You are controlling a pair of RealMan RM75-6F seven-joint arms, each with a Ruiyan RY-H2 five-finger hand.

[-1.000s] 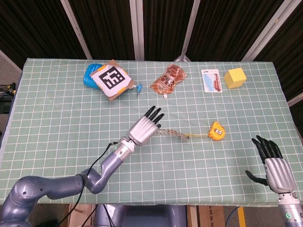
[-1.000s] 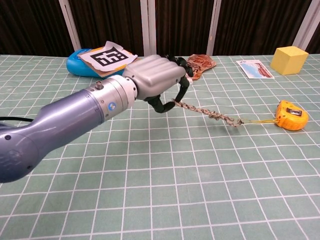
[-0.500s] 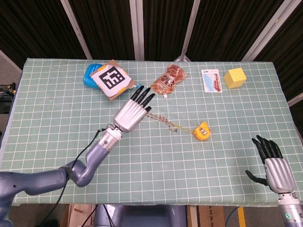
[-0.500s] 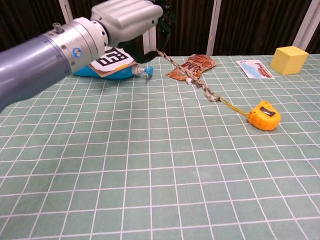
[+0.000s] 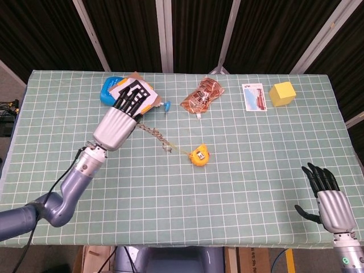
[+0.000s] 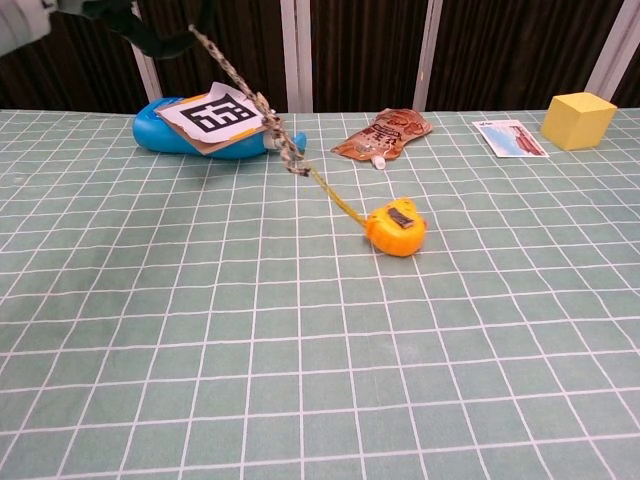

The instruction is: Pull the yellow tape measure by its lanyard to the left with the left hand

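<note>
The yellow tape measure (image 5: pixel 198 156) (image 6: pixel 396 227) lies near the middle of the green checked table. Its braided lanyard (image 5: pixel 154 134) (image 6: pixel 248 93) runs taut up and to the left from it. My left hand (image 5: pixel 117 123) holds the far end of the lanyard, raised above the table's left side; in the chest view only a bit of the left hand (image 6: pixel 140 22) shows at the top left corner. My right hand (image 5: pixel 327 196) hangs off the table's front right corner, fingers spread, holding nothing.
A blue bottle (image 5: pixel 106 92) under a tag card (image 5: pixel 134 94) lies at the back left, close to my left hand. A brown snack packet (image 5: pixel 201 95), a picture card (image 5: pixel 253 96) and a yellow block (image 5: pixel 282 94) line the back edge.
My left hand has swung left and up with the lanyard. The tape measure has slid left across the table, from the right of centre to the middle.
</note>
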